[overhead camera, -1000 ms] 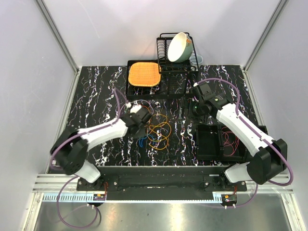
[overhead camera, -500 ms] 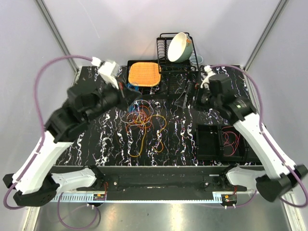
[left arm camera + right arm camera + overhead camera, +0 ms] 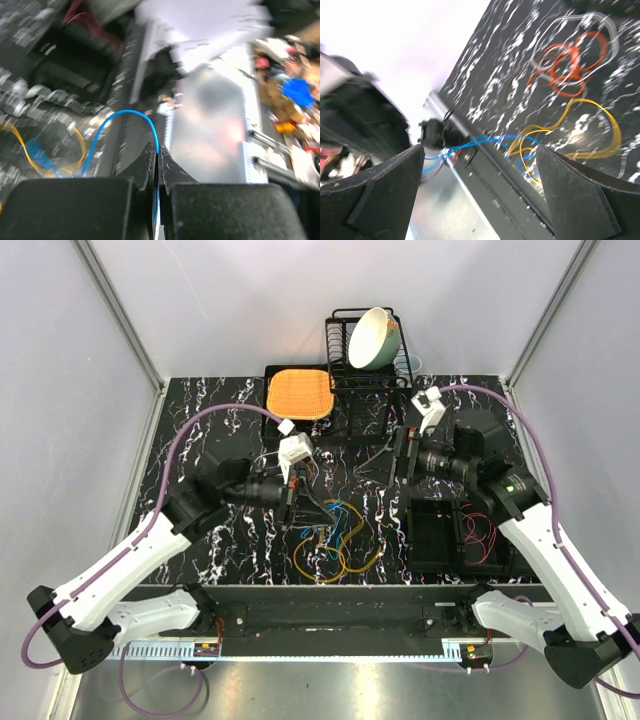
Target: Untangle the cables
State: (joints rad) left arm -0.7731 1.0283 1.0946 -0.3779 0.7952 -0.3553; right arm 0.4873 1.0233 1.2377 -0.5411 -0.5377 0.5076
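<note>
On the table (image 3: 200, 400), centre: cables (image 3: 330, 535) in a loose tangle between your arms
Your left gripper (image 3: 157, 150): clamped shut on the blue cable (image 3: 127, 114)
Your right gripper (image 3: 398, 455): spread wide, holding nothing

The far-left stretch of the counter (image 3: 195, 430) lies bare, open to a pass inward from the left wall; the back edge is blocked by an orange pad (image 3: 298, 393) and a dish rack (image 3: 345, 375) holding a bowl (image 3: 372, 337); black bins (image 3: 432, 535) fill the near right; the cables (image 3: 325, 540) sprawl mid-counter near the front, the left pincer (image 3: 289, 510) over their middle; the right pincer (image 3: 397, 455) hangs well apart, bare counter showing between the two.
</note>
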